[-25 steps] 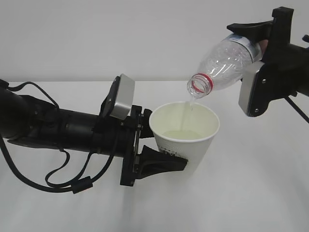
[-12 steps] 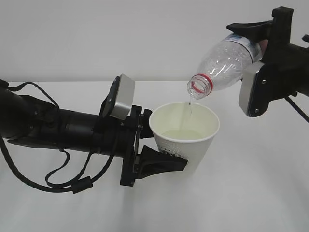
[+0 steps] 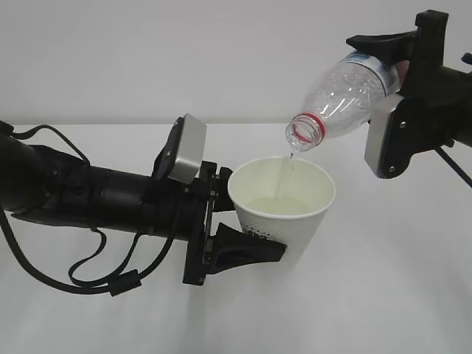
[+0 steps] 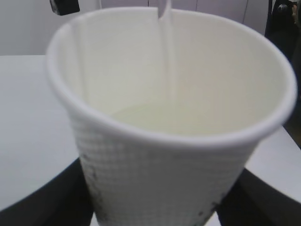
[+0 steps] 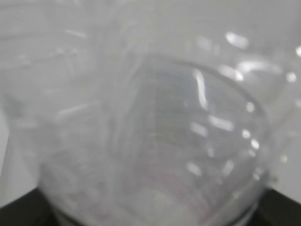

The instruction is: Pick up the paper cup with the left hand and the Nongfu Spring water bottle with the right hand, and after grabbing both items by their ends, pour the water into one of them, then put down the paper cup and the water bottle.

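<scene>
The left gripper [image 3: 254,247] is seen reaching in from the left on a black arm, its dark fingers [image 4: 42,202] clamped around the lower part of the paper cup [image 3: 282,214]. The cup is held upright above the white table [image 3: 383,295], near the middle of the exterior view, and a shallow pool of the water [image 4: 160,120] is visible in its bottom. A thin stream of it is seen falling just inside the far rim.

The right gripper [image 3: 402,66] is placed at upper right, closed around the base end of the Nongfu Spring water bottle [image 3: 343,92]. The bottle is tilted mouth-down to the left, with its red neck ring just above the cup's rim and not touching it. In the right wrist view the blurred clear plastic of the bottle [image 5: 155,141] nearly fills the frame, with the dark gripper fingers at the bottom corners.
</scene>
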